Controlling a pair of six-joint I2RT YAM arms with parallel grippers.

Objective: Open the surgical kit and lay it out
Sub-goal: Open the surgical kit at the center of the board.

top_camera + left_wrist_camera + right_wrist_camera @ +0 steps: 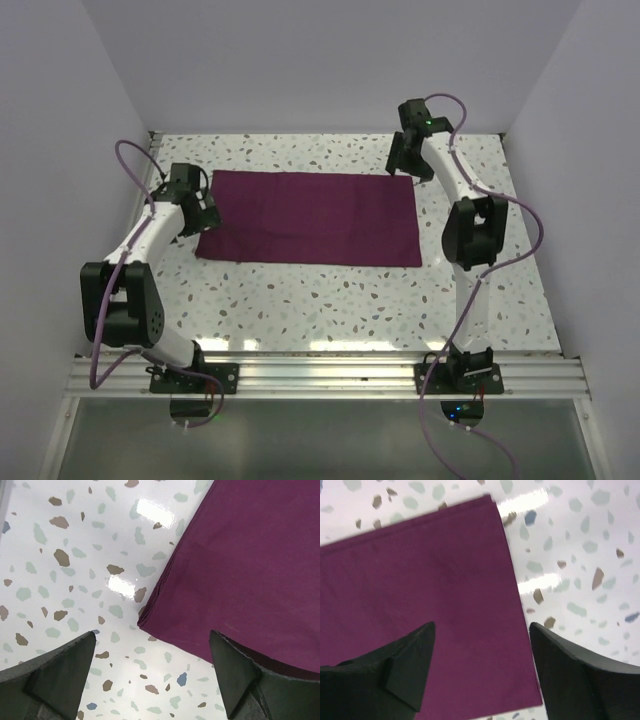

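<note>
The surgical kit shows as a dark purple cloth lying flat and folded on the speckled table, layered at its edges. My left gripper (207, 213) is at the cloth's left edge near the front corner. In the left wrist view the left gripper (152, 635) is open over that corner of the cloth (240, 565), one finger (60, 675) over the table, the other over the cloth. My right gripper (404, 160) is at the far right corner. In the right wrist view the right gripper (482, 626) is open, straddling the right edge of the cloth (420, 580). Neither gripper holds anything.
White walls close in the table (330, 300) on the left, back and right. An aluminium rail (330, 375) carrying both arm bases runs along the near edge. The right arm's elbow (475, 235) stands just right of the cloth.
</note>
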